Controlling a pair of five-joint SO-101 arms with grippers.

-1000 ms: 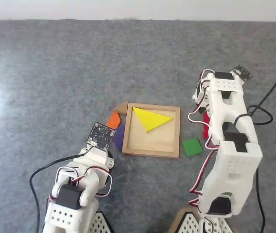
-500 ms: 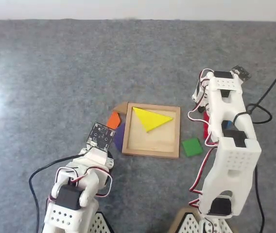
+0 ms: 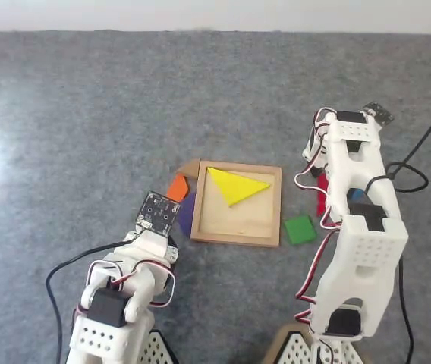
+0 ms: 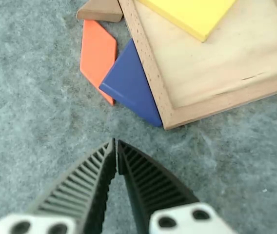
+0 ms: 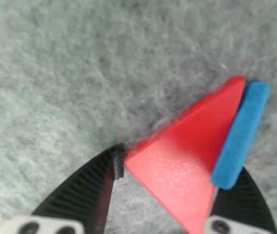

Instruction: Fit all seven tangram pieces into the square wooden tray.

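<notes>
Covering the whole table is a grey felt mat [image 3: 86, 114]. The right arm [image 3: 360, 250] stretches up the mat at 3 o'clock from the square wooden tray [image 3: 234, 238], and the left arm [image 3: 124, 296] sits at about 7 o'clock from it. The tray lies flat near the middle. A yellow triangle [image 3: 237, 185] lies inside it, in the half toward 12 o'clock; the floor toward 6 o'clock is bare wood.

A red triangle [image 5: 187, 146] lies on the felt under the right arm, at 3 o'clock from the tray. A light blue piece [image 5: 241, 134] lies along one of its edges. The right gripper [image 5: 176, 171] has its fingers spread wide to either side of this pair, one tip at a corner of the red triangle.

A dark blue triangle [image 4: 128, 85] lies against the tray's 9 o'clock side. An orange parallelogram [image 4: 97, 56] touches its outer edge. A green square [image 3: 300, 229] lies just off the tray's corner at 4 o'clock. A wood-coloured triangle [image 4: 100, 9] sits at the 10 o'clock corner.

The left gripper [image 4: 115, 145] has its fingers pressed together on nothing, over bare felt near the dark blue triangle.
</notes>
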